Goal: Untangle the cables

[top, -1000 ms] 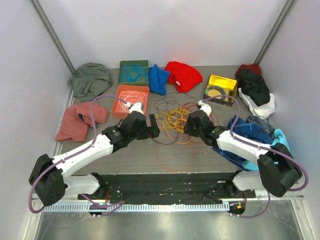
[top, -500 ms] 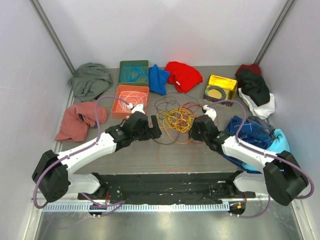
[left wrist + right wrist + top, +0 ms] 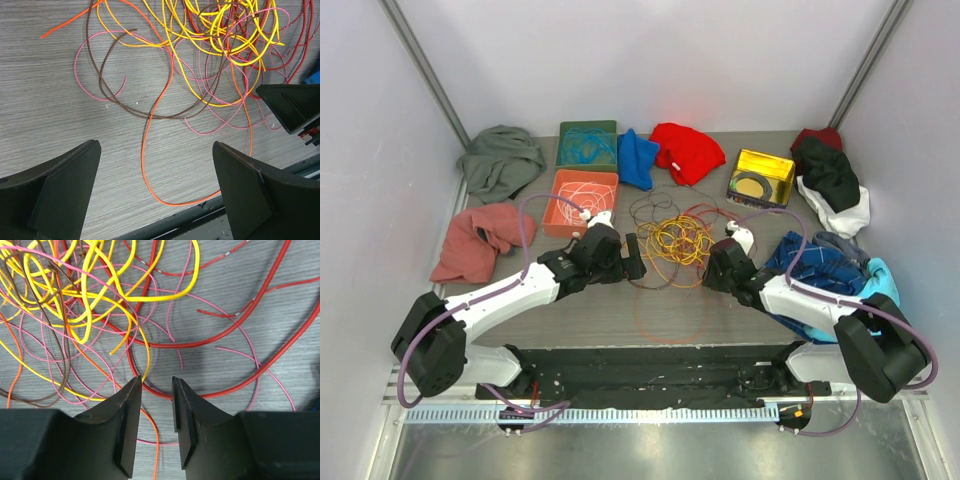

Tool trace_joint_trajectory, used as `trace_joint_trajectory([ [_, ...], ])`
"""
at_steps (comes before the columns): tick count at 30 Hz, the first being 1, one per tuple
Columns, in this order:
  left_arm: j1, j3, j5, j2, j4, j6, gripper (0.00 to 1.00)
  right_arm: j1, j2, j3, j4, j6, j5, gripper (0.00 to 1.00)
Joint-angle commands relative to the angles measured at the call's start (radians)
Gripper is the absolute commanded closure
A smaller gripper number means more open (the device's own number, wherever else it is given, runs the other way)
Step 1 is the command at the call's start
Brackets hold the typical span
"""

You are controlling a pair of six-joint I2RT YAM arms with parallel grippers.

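cables tangled mid worktop: yellow, red, pink, orange, brown loops. i see left gripper jaws wide, holding nothing, above orange strand. right gripper jaws narrow, gap bare, red cable just beyond tips.

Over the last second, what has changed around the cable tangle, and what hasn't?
The right gripper drew back toward the near edge, and its fingers narrowed to a slim gap with nothing visibly between them. The left gripper edged right, closer to the cables, its fingers wide apart throughout. Nothing was taken hold of. The tangle itself looks unmoved.
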Motion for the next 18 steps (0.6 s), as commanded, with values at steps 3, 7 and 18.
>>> trace_joint_trajectory([
  [3, -0.003, 0.005, 0.006, -0.004, 0.038, -0.012, 0.00, -0.007, 0.023, 0.007, 0.090, 0.008, 0.016, 0.62],
  [7, -0.003, 0.007, 0.007, -0.001, 0.038, -0.012, 0.00, -0.010, 0.057, 0.009, 0.103, 0.011, 0.009, 0.62],
  [18, -0.003, 0.007, 0.010, 0.014, 0.038, -0.010, 0.00, -0.013, 0.122, 0.002, 0.184, 0.008, 0.005, 0.77],
])
